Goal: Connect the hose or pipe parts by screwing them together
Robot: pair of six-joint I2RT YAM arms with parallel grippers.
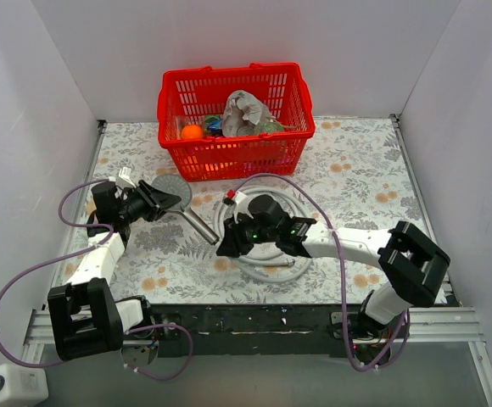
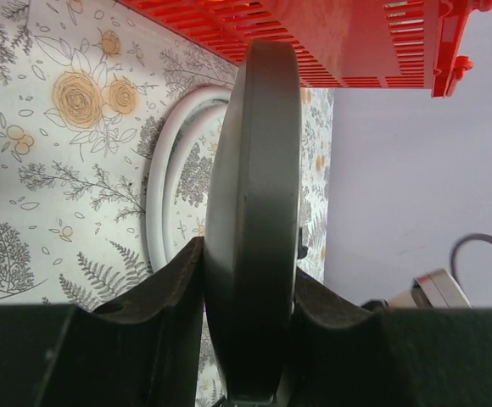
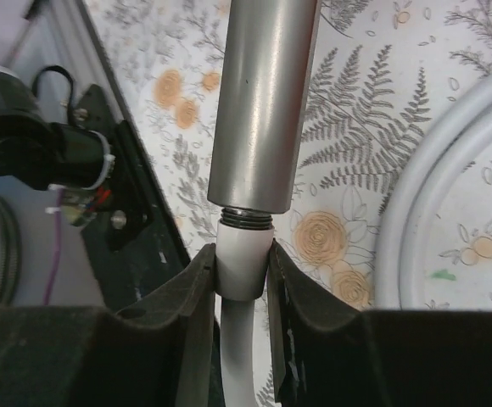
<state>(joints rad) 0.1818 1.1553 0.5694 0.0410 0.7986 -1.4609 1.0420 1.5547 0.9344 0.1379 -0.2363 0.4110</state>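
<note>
You're clamping the round grey shower-head disc (image 2: 254,161) in your left hand (image 2: 248,292) to brace it over the floral counter (image 2: 59,127) — your right hand (image 3: 243,292) is pinching the white end nut (image 3: 244,250) of the light-grey hose (image 3: 433,186) against the silver handle (image 3: 259,102) thread for screwing.

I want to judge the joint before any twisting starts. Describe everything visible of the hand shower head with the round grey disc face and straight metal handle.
The hand shower head has a thick round grey disc, matte, and a straight brushed-metal handle ending in dark threads. The left gripper clamps the disc across its two faces. The handle points toward the coiled light-grey hose; its threaded end meets the white hose end, pinched by the right gripper. Some threads show.
</note>
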